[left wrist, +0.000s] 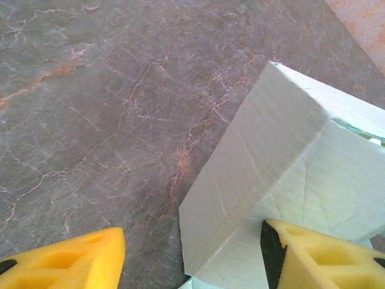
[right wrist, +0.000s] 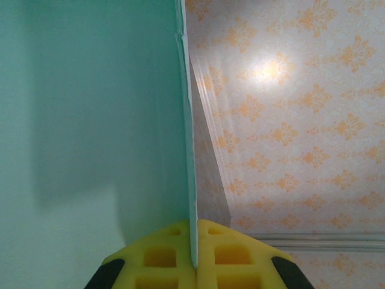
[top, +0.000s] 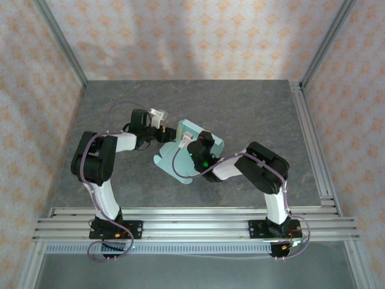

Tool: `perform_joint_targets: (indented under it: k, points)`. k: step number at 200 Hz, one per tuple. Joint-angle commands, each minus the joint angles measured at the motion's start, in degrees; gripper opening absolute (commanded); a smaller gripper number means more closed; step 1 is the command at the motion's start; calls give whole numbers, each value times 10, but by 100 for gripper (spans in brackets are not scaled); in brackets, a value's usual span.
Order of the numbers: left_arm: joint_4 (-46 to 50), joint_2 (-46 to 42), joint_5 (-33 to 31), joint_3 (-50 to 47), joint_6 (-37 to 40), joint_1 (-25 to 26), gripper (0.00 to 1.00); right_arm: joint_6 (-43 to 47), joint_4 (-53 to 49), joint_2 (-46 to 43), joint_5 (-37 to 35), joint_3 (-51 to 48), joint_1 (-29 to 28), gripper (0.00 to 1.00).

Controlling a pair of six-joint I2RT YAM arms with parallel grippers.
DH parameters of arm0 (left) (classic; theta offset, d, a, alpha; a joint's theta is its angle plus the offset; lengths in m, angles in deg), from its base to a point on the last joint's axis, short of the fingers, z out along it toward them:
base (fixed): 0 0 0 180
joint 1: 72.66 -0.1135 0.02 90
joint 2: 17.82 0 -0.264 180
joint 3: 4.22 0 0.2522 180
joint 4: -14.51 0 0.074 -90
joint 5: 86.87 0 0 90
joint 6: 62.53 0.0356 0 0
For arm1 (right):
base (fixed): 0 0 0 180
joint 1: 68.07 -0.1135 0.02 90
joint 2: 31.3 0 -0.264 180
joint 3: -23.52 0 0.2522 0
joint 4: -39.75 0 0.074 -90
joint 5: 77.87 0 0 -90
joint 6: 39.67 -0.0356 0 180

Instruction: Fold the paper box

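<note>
The paper box (top: pixel 179 166) is pale mint card, partly folded, in the middle of the grey table between both arms. In the left wrist view a raised panel of the box (left wrist: pixel 252 180) stands between my yellow fingers. The right finger (left wrist: pixel 313 256) rests against the card and the left finger (left wrist: pixel 78 265) is apart from it over bare table. My left gripper (left wrist: pixel 192 241) is open, at the box's far left corner (top: pixel 165 129). My right gripper (right wrist: pixel 194 244) is shut on a thin upright wall of the box (right wrist: pixel 90 120), pinched edge-on between its pads (top: pixel 192 146).
The dark marbled table (top: pixel 120 114) is bounded by aluminium rails (top: pixel 192 220) at the near edge and a rail down the right side (top: pixel 313 144). Patterned walls and frame posts (top: pixel 60 42) enclose the back and sides.
</note>
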Motion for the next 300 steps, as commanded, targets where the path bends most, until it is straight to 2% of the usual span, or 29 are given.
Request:
perform_joint_targets:
  k: [1,81,186,263,300]
  points:
    - [16,-22,30,12,38,4,63,-23,-37,20,25,3,-3,0]
    - [45,-25,64,23,58,5,63,-16,-37,22,23,4,-3,0]
    - [42,3,36,32,45,5,61,130,99,74,0,2,-7,0]
    - [49,2,34,38,45,6,61,94,35,7,28,-8,5,0]
    - [81,14,61,68,62,5,62,101,25,-14,48,-14,11,0]
